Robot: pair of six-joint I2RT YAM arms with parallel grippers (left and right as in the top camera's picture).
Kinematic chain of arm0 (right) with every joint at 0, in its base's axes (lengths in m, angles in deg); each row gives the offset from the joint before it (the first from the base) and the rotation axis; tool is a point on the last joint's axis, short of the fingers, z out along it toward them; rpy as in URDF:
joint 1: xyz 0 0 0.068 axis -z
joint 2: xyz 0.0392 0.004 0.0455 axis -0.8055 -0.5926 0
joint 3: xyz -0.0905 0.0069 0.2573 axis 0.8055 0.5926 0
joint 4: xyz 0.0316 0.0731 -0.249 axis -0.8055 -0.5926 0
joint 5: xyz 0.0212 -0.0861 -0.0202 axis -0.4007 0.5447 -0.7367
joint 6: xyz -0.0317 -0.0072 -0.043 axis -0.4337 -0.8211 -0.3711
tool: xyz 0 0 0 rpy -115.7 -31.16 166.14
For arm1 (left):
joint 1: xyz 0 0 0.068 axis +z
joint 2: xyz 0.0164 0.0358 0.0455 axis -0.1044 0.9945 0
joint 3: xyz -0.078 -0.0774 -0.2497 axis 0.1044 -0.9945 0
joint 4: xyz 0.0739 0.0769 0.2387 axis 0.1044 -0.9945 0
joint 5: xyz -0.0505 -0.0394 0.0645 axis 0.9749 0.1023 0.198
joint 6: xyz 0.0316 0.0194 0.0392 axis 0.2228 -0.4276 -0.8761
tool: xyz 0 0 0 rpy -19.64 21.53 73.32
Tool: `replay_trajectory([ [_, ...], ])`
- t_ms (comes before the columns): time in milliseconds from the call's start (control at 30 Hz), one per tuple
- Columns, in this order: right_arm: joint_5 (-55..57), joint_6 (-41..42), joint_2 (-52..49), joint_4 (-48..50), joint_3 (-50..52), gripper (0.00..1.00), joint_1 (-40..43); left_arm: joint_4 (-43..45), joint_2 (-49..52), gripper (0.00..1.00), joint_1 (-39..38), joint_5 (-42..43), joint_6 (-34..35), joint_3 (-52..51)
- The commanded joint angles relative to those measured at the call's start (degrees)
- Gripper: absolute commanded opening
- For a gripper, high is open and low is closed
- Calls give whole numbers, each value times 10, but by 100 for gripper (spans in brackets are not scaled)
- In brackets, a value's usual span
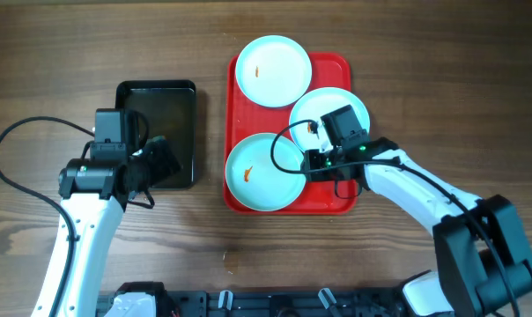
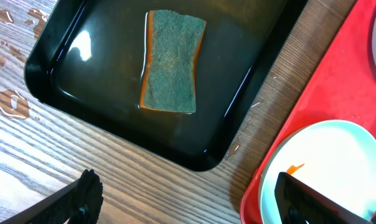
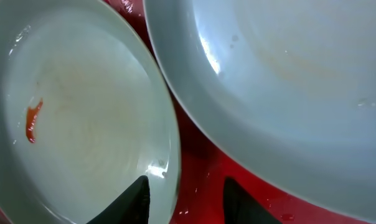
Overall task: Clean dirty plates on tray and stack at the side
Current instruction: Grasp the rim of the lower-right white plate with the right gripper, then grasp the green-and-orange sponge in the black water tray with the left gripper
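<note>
Right wrist: jaws astride plate (image 3: 82, 124) rim

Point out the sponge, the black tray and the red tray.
sponge (image 2: 171, 62): left wrist view, green top face.
black tray (image 2: 101, 68): left wrist view, bare floor.
red tray (image 1: 330, 69): overhead view, bare corner.

White arm shells (image 1: 77, 242), black joints (image 1: 90, 176) and looping cables (image 1: 11, 150) — green lights (image 1: 363, 148).

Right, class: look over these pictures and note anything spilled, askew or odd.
Water drops lie spilled on the table beside the black tray holding the sponge. The plates on the red tray carry small orange smears.
</note>
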Motion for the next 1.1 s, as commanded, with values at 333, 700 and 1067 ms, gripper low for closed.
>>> replay_trajectory([
  [333, 41, 72, -54, -16, 3, 18, -2, 2, 1, 95, 0, -8, -12, -5],
  [700, 46, 108, -48, -14, 3, 13, -2, 45, 26, 79, 0, -61, -12, -5],
  [1067, 45, 94, -48, -4, 3, 14, -2, 184, 193, 61, 0, -65, -41, -37],
])
